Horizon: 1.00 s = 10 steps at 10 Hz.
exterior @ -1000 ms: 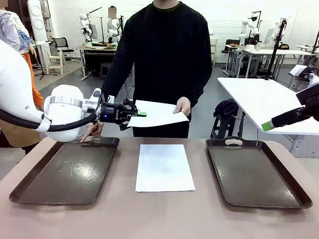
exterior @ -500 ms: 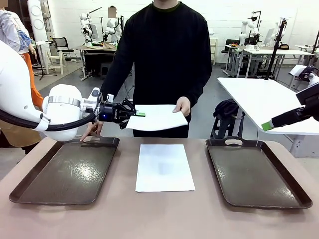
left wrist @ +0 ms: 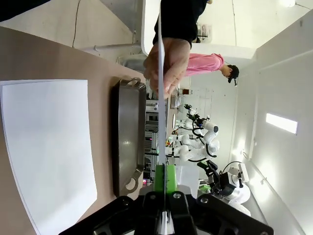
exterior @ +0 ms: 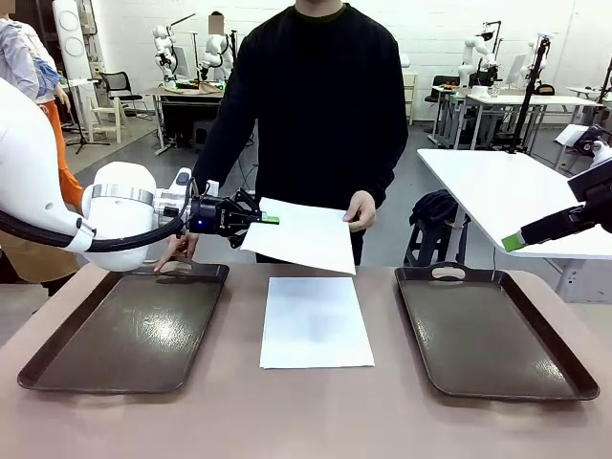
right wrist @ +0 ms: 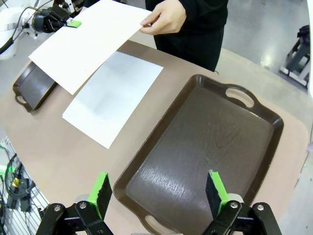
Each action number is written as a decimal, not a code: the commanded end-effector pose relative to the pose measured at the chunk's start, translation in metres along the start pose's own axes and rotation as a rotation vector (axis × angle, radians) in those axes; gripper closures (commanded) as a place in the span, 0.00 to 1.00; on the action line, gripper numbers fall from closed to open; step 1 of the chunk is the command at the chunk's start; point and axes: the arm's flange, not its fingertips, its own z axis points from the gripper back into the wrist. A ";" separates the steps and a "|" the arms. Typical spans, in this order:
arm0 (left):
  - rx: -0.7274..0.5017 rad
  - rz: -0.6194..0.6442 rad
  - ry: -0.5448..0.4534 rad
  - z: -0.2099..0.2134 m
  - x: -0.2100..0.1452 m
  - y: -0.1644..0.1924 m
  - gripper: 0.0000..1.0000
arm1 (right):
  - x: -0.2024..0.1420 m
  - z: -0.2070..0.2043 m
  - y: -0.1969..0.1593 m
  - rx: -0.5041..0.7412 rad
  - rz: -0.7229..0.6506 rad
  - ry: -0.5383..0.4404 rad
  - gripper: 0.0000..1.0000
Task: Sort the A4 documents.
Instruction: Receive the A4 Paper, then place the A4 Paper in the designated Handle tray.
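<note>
One white A4 document (exterior: 304,236) hangs in the air above the table's far side. My left gripper (exterior: 265,220) is shut on the middle of its left edge, and a person's hand (exterior: 361,208) pinches its right corner. The left wrist view has this sheet (left wrist: 159,73) edge-on, running from my shut gripper (left wrist: 164,172) to the hand (left wrist: 167,62). In the right wrist view it (right wrist: 88,41) slopes down toward me. A second A4 document (exterior: 316,321) lies flat on the table between two trays. My right gripper (right wrist: 157,193) hovers open above the right tray (right wrist: 210,152), holding nothing.
A dark brown handled tray (exterior: 129,330) lies on the left and another (exterior: 492,335) on the right. The person stands at the far edge, their other hand (exterior: 176,254) resting on the left tray's far rim. White tables (exterior: 507,191) stand behind on the right.
The held sheet's near edge has dropped, so it now slopes down toward me. The person's hand has shifted slightly right. Neither gripper has changed its state.
</note>
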 end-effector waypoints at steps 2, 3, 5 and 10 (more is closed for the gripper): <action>0.004 0.004 -0.012 0.000 0.000 0.000 1.00 | 0.000 -0.001 -0.001 0.016 -0.003 -0.005 0.00; 0.004 0.004 -0.012 0.000 0.000 0.000 1.00 | 0.000 -0.001 -0.001 0.016 -0.003 -0.005 0.00; 0.004 0.004 -0.012 0.000 0.000 0.000 1.00 | 0.000 -0.001 -0.001 0.016 -0.003 -0.005 0.00; 0.004 0.004 -0.012 0.000 0.000 0.000 1.00 | 0.000 -0.001 -0.001 0.016 -0.003 -0.005 0.00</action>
